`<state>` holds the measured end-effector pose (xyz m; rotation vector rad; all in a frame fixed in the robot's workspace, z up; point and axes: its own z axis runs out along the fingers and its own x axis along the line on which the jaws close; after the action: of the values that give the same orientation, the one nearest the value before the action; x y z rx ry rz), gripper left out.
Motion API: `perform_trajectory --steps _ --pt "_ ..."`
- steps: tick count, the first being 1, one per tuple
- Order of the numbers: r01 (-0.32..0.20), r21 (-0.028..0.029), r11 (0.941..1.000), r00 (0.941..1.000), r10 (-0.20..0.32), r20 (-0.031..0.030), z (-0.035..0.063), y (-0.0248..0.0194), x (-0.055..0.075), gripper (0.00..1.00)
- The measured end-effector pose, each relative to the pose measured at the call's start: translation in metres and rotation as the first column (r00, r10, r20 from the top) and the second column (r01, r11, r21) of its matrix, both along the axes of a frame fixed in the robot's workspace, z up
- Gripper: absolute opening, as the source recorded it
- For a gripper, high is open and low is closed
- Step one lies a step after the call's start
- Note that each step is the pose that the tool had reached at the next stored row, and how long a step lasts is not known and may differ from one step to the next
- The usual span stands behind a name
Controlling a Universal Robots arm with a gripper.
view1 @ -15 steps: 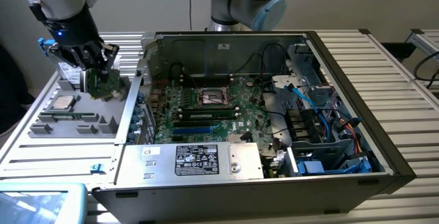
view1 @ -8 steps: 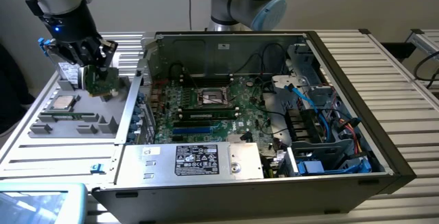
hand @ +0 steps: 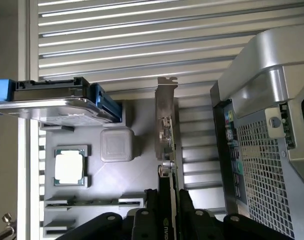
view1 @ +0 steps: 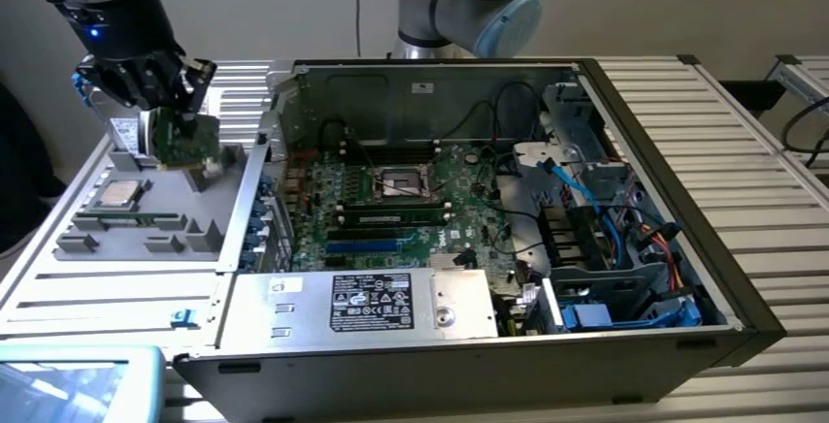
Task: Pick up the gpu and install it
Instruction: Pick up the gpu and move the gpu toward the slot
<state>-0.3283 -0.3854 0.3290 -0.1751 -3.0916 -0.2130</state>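
Note:
The gpu (view1: 179, 140) is a thin green card, and my gripper (view1: 163, 103) is shut on it. It hangs just above the back of the grey parts tray (view1: 78, 248), at the exterior view's left, beside the open computer case (view1: 647, 336). In the wrist view the gpu (hand: 167, 135) shows edge-on, its silver bracket at the far end and its black cooler face between my black fingers (hand: 188, 207). The large green motherboard (view1: 428, 166) lies inside the case, to the exterior view's right of the card.
On the grey tray sit a processor chip (view1: 123, 193) and a memory stick (view1: 130, 219). A drive with blue rails (hand: 52, 100) stands on the back part of the tray. The case's rear wall (hand: 262, 150) stands close beside the card. Cables and a power supply (view1: 376, 302) crowd the case.

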Motion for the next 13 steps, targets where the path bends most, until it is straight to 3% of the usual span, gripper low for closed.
perform_trajectory --steps 13 --pt "0.000 0.0000 1.0000 1.0000 0.000 0.0000 0.0595 -0.0012 0.002 0.29"
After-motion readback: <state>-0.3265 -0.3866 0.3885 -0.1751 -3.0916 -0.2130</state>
